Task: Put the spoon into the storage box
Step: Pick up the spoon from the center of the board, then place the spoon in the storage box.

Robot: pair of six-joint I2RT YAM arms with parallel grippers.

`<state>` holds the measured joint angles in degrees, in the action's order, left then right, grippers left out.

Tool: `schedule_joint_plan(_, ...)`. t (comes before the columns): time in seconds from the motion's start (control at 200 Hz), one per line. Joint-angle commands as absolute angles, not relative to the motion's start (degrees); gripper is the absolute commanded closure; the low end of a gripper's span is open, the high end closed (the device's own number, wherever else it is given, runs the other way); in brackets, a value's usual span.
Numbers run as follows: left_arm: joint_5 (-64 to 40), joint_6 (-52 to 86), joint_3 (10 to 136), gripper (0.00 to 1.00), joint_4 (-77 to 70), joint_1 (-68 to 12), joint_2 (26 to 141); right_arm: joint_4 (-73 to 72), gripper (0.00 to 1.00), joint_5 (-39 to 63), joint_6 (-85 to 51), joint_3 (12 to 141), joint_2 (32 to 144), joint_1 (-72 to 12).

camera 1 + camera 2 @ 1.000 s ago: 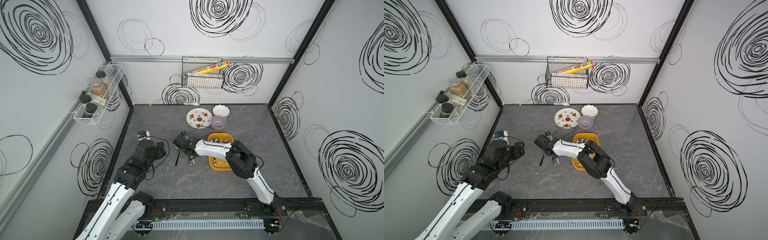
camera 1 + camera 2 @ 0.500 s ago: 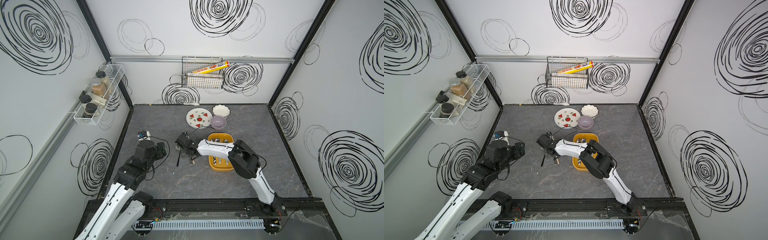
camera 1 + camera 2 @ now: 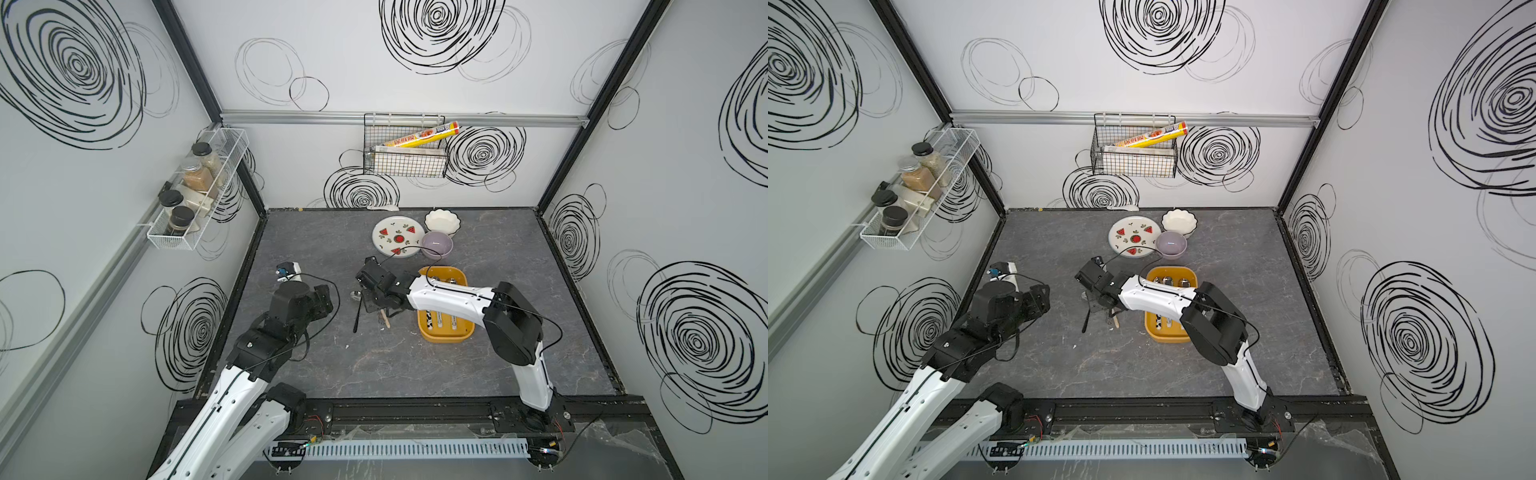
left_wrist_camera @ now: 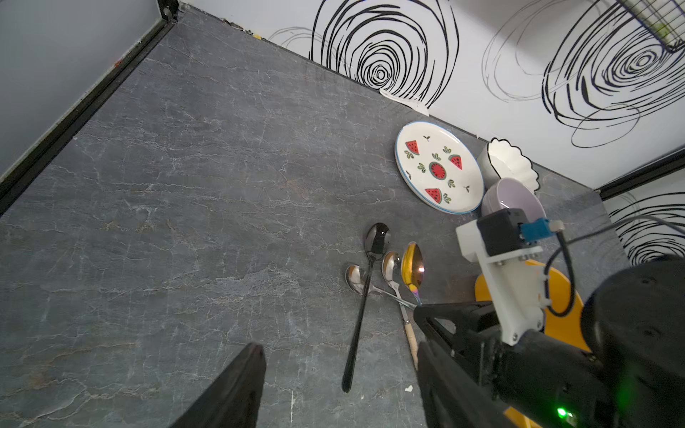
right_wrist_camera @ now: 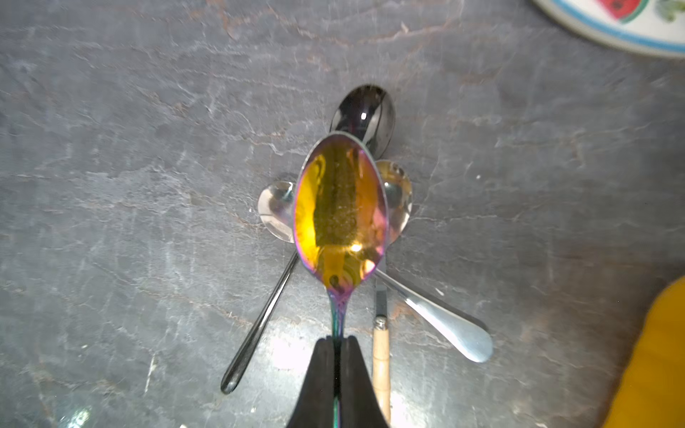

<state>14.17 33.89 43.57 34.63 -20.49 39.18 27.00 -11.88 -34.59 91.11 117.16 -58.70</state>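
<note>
Grey slate table point(image 3: 415, 365) | right gripper point(image 5: 336, 342) clamps iridescent spoon point(image 5: 341, 207) | wrap-box point(image 3: 419, 137) print illegible

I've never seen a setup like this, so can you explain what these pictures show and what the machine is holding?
These are two robot arms working over a grey table. Two pictures look down from above, nearly alike; the other two come from a camera on each arm's wrist. The right tool is shut on the handle of a gold spoon, held above a black spoon, a silver spoon and a wooden-handled spoon. The left tool is open and empty. Beside the spoons sits a yellow storage box; farther back are a watermelon plate, a lilac bowl and a white bowl.
</note>
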Motion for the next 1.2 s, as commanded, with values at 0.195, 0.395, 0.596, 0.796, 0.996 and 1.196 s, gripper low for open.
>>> schedule_joint_plan(0.195,15.62,34.3,43.24,0.28,33.22,-21.71,38.3,30.51,1.0,-15.74,-31.3,81.44,102.13,-52.87)
schedule_joint_plan(0.395,15.49,34.29,43.15,0.29,32.98,-21.68,37.87,26.71,1.0,-14.72,-28.91,67.22,90.55,-44.22)
schedule_joint_plan(0.596,15.28,34.11,43.15,0.28,32.9,-21.71,37.99,22.29,1.0,-12.31,-26.21,56.78,87.17,-36.95)
schedule_joint_plan(0.796,15.28,34.1,43.15,0.28,32.91,-21.68,38.23,20.17,1.0,-9.01,-24.5,54.45,91.93,-33.52)
schedule_joint_plan(0.996,15.32,34.15,43.15,0.29,32.88,-21.71,38.28,18.41,1.0,-7.14,-23.05,54.75,95.92,-32.52)
schedule_joint_plan(1.196,15.15,34.02,43.17,0.29,32.86,-21.71,38.67,17.68,1.0,-6.87,-23.97,55.34,98.19,-32.43)
